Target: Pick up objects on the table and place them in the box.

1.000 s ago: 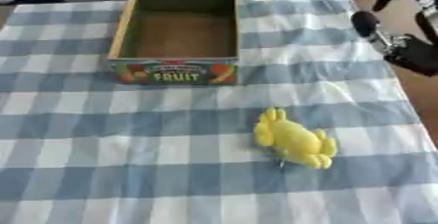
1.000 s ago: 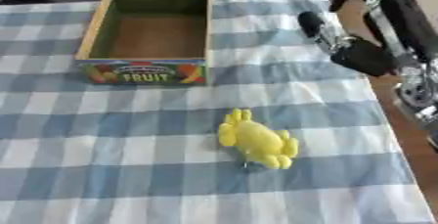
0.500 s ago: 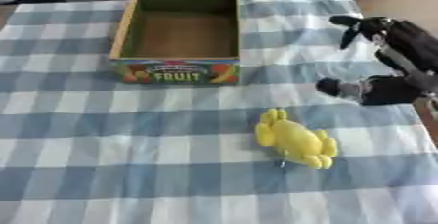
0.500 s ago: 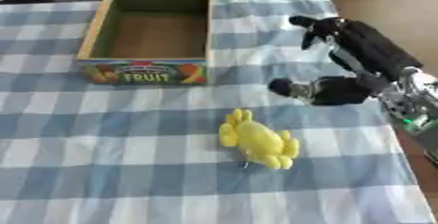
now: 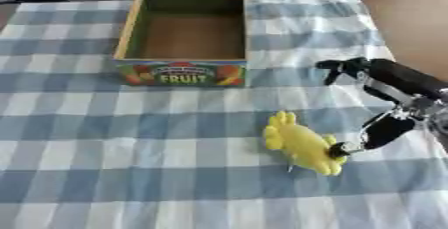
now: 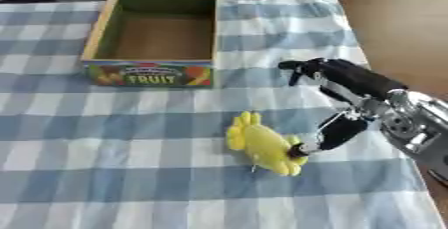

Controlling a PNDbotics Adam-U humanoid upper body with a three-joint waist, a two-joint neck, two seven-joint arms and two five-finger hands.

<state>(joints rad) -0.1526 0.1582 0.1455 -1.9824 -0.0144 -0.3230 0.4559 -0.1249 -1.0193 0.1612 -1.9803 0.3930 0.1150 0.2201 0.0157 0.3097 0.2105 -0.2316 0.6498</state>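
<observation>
Yellow and soft-looking, the toy [image 5: 303, 143] lies flat on the blue-and-white checked cloth [image 5: 105, 148], just left of the right hand [image 6: 346, 100], which comes in from the right edge. The hand's thumb tip [image 6: 302, 149] touches the toy's near right end, while the fingers [image 6: 302, 67] are spread wide away from it, pointing left above the cloth and holding nothing. The hand is open, not yet gripping the toy. Farther to the hand's left and beyond it stands the cardboard box [image 5: 186, 73], open at the top, with FRUIT printed on its near wall; its inside shows only bare brown floor. The toy lies well apart from the box.
</observation>
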